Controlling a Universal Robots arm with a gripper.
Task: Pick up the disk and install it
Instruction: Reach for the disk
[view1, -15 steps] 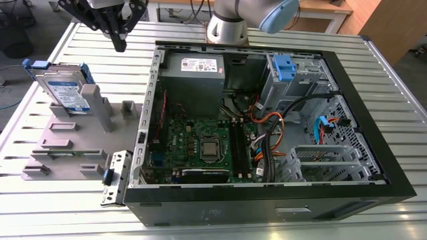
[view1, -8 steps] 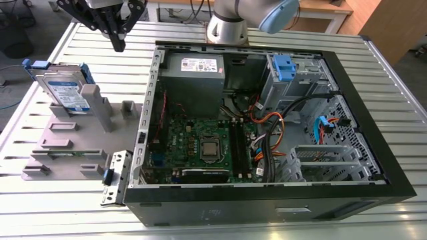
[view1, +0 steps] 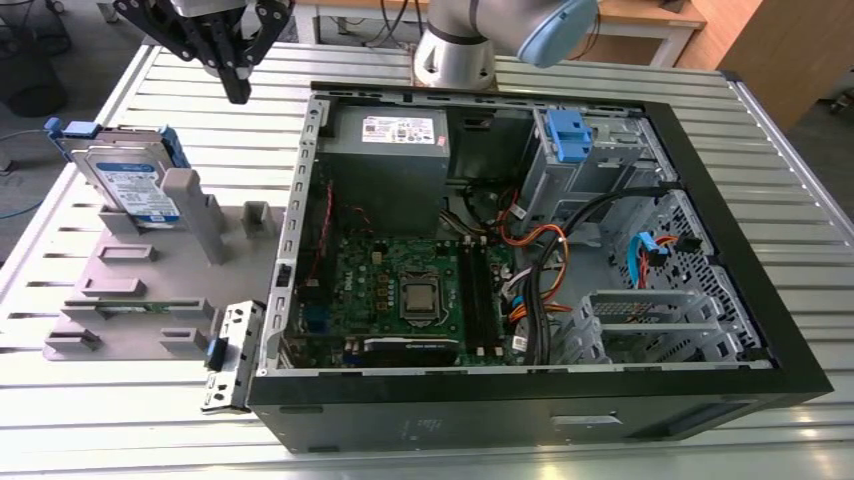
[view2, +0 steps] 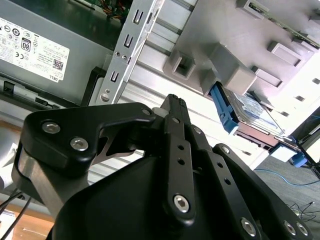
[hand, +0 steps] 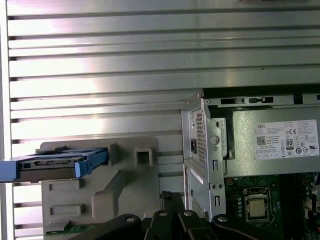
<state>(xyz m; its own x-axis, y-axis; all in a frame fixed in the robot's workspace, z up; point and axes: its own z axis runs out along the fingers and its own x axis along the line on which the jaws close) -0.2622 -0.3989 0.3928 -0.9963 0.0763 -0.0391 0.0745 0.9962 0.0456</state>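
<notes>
One tool (view1: 239, 95) hung above the slatted surface (view1: 94, 430), and we saw its fingers (view2: 176, 130) drawn together with nothing between them. We found the disk (view1: 134, 185) propped on edge, leaning in the grey fixture (view1: 134, 300) at the exterior view's left of the open computer case (view1: 534, 415), apart from the tool. In the first wrist view we saw its blue rails (hand: 92, 160) edge-on, well away from the case's grey power supply (hand: 270, 147).
</notes>
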